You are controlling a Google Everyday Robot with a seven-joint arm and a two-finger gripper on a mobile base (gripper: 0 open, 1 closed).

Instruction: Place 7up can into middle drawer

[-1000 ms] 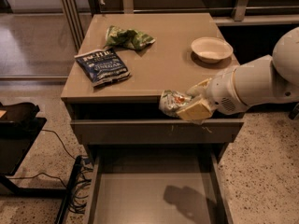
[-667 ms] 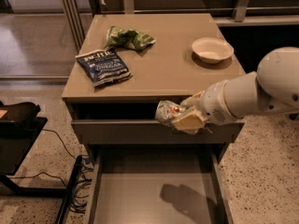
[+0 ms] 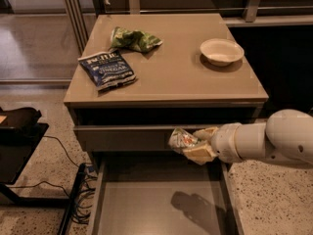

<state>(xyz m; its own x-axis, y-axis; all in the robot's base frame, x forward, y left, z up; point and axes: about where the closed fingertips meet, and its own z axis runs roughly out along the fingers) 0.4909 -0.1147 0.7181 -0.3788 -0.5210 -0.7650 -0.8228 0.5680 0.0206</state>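
Observation:
My gripper (image 3: 194,144) reaches in from the right on a white arm and is shut on the 7up can (image 3: 181,140), a dented silvery can with green print. It holds the can in the air in front of the cabinet, above the open middle drawer (image 3: 146,204), a wide grey tray with a flat floor. The can's shadow falls on the drawer floor below it.
On the cabinet top (image 3: 171,77) lie a dark blue chip bag (image 3: 107,70), a wrinkly green snack bag (image 3: 134,39) and a pale bowl (image 3: 221,51). A black stand with cables (image 3: 19,146) is at the left. Speckled floor lies on both sides.
The gripper with the can has moved down, from level with the cabinet top's edge to in front of the upper drawer front, closer to the open drawer.

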